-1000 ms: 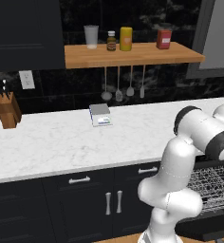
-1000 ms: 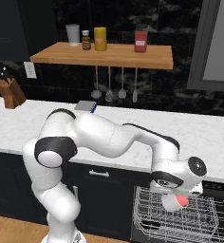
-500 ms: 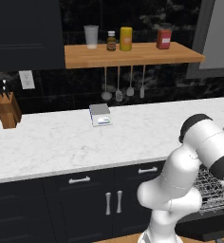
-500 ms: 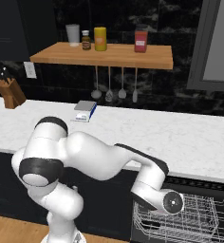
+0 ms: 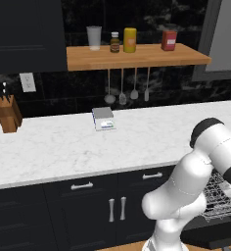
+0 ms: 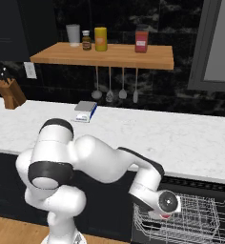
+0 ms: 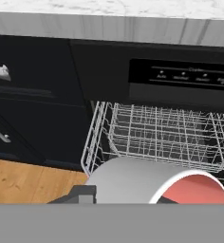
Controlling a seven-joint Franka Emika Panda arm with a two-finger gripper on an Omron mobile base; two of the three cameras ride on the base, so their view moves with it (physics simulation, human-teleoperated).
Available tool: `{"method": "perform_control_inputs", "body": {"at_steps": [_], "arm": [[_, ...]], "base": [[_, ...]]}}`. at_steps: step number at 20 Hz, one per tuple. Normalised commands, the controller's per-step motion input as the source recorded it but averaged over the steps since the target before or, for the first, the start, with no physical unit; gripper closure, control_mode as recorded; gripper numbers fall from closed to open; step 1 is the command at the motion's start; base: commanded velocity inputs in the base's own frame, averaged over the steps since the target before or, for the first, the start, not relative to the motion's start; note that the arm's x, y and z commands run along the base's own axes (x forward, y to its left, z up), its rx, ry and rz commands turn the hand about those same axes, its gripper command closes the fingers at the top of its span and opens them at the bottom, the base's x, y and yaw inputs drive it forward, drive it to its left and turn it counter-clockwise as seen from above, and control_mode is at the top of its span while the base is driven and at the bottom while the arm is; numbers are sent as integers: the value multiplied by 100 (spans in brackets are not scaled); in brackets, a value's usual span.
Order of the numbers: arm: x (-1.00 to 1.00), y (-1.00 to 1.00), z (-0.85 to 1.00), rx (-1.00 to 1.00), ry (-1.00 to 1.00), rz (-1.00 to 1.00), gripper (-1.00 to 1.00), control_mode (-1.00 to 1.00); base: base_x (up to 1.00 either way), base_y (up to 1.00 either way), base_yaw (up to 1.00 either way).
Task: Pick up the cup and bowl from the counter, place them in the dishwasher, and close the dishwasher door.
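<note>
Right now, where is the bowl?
In the hand view the bowl, grey outside and red inside, sits at the bottom centre, held at the hand, just in front of the dishwasher and its pulled-out wire rack.

**A home kitchen, rendered**

A long white marble-look countertop [image 5: 63, 147] runs above dark navy cabinets [image 5: 88, 206] with silver handles. A wooden shelf [image 5: 137, 56] carries jars, utensils [image 5: 122, 88] hang beneath, and a knife block [image 5: 7, 112] stands at left. A dishwasher [image 7: 180, 85] shows wire racks [image 7: 156, 133]. The small flat item [image 5: 103, 119] is perhaps a scale.
</note>
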Motion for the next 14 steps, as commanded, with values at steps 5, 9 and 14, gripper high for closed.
{"method": "perform_control_inputs", "body": {"at_steps": [5, 9, 14], "arm": [[0, 0, -41, -1, 0, 0, 100, -100], [0, 0, -46, -1, -3, 0, 100, -100], [0, -1, -49, -1, -3, 0, 100, -100]], "base": [[0, 0, 0], [0, 0, 0], [0, 0, 0]]}}
